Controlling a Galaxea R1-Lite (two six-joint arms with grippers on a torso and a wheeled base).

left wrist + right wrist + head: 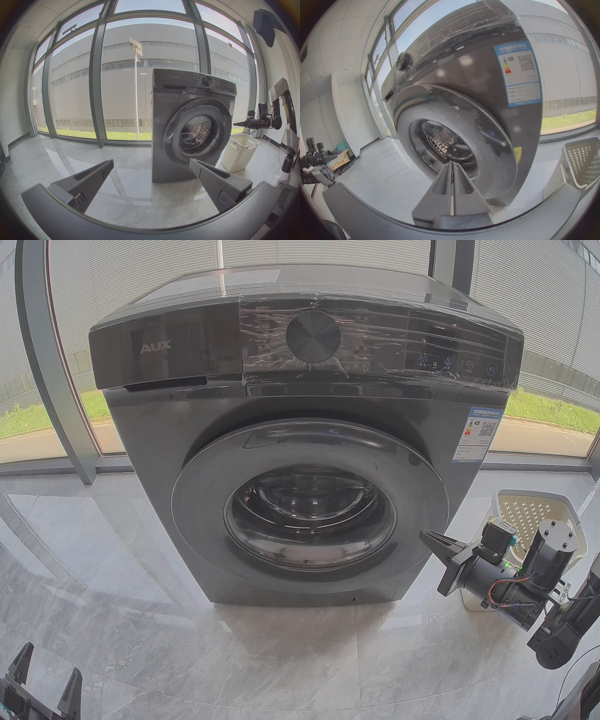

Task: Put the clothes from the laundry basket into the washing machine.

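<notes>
Looking at the washer (300, 396): a dark grey front-loader that takes up the middle of the head view, from the top edge to below centre. It stands upright on the floor (125, 590).
Door (206, 490): round, shut flush against the front, centre of frame. The steel drum shows through its glass.
Dial (312, 335): round and black, top centre of the control panel, under wrinkled clear film.
Sticker (478, 434): blue and white, on the washer's front at upper right of the door.
Basket (537, 515): cream plastic with punched holes, on the floor at the right edge of the head view, a little below mid-height and just beside the washer. Its perforated inner wall shows, and its lower part is hidden behind the right arm, so I cannot tell what lies at the bottom.
Right gripper (428, 535): right of centre and below mid-height, between basket and door, pointing at the door's lower right rim. Its fingers are pressed together with nothing between them. The tip is close to the rim, but I cannot tell whether it touches.
Left gripper (50, 662): bottom left corner of the head view, low over the floor and well apart from the washer. Its fingers are spread wide and hold nothing.
Floor: pale grey glossy stone tiles that mirror the washer.
Windows (62, 334): tall dark-framed panes behind the washer, across the top of the frame.
Grass (550, 412): a green strip outside, at the right edge above mid-height.
</notes>
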